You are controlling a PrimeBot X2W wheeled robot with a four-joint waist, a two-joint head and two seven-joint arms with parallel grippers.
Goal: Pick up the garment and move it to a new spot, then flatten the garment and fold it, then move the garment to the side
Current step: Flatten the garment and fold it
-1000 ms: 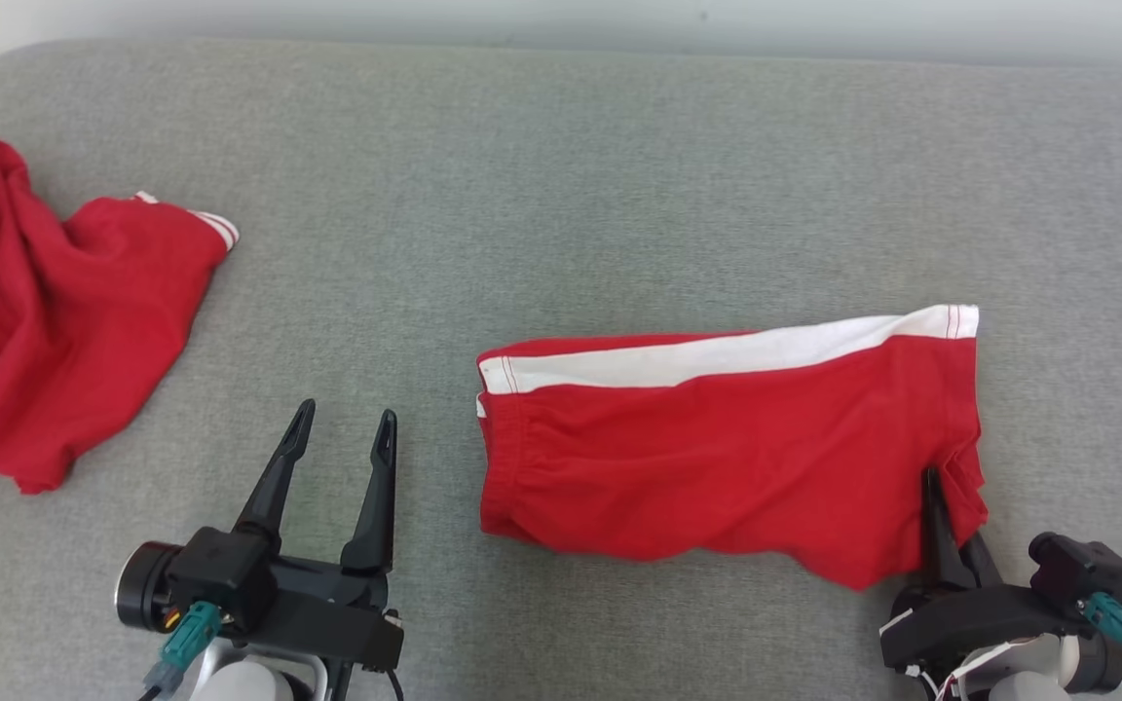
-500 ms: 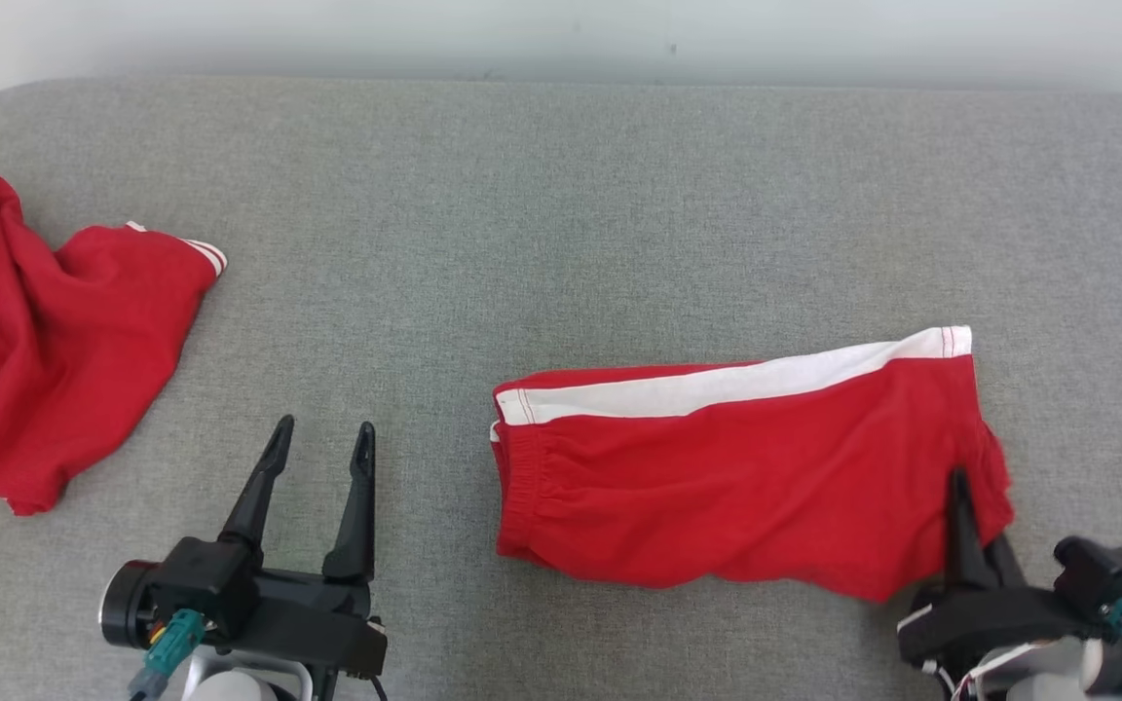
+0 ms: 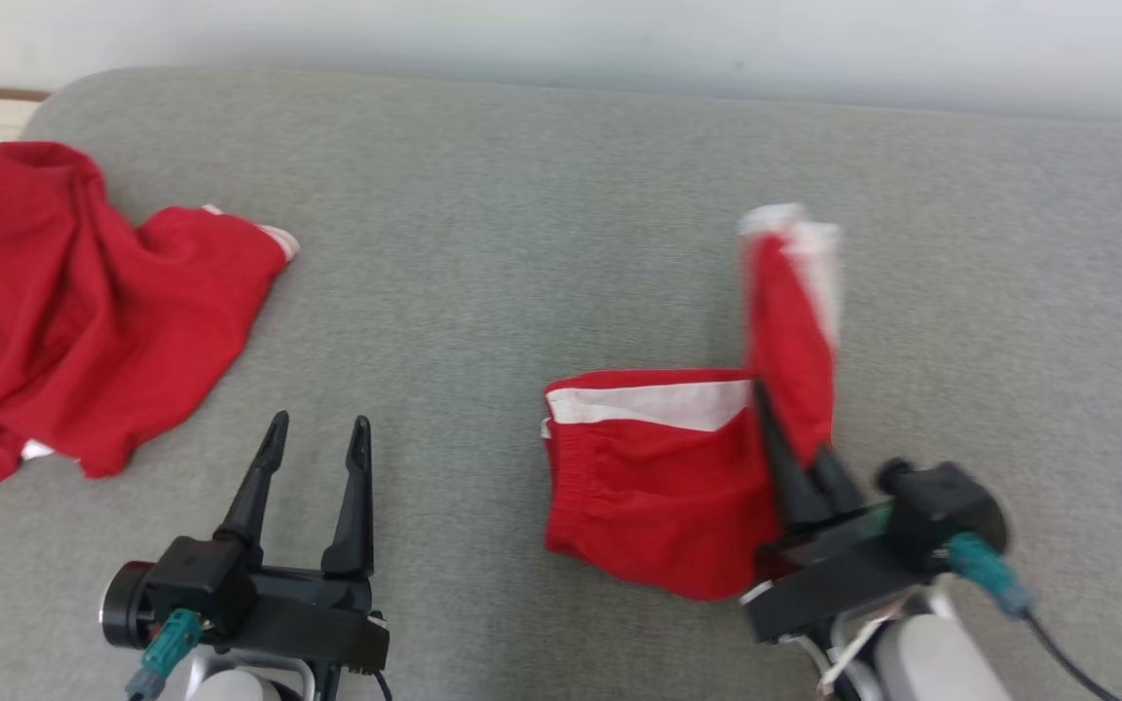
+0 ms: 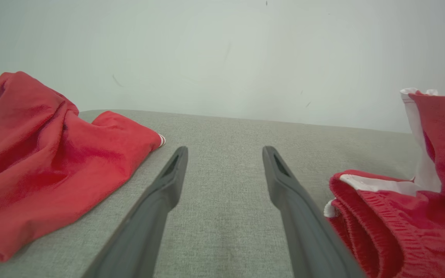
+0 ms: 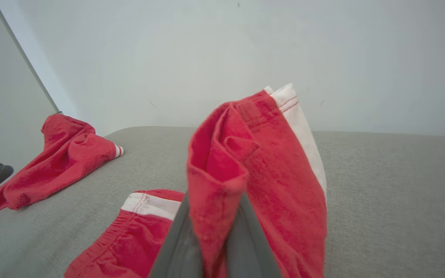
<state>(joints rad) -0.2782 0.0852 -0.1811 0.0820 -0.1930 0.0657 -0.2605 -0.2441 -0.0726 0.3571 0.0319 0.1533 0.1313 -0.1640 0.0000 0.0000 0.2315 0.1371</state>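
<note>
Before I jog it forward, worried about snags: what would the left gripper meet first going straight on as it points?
Probably nothing: the left gripper points along bare grey cushion, between crumpled garment and red shorts; depth unclear.

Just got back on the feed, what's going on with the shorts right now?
The right end effector is shut on one end of the red shorts and holds that end raised above the rest, which lies on the grey cushion. It looks like a fold in progress. The left end effector is open and holds nothing, off to the waistband side. A second red garment lies crumpled at the far left.
</note>
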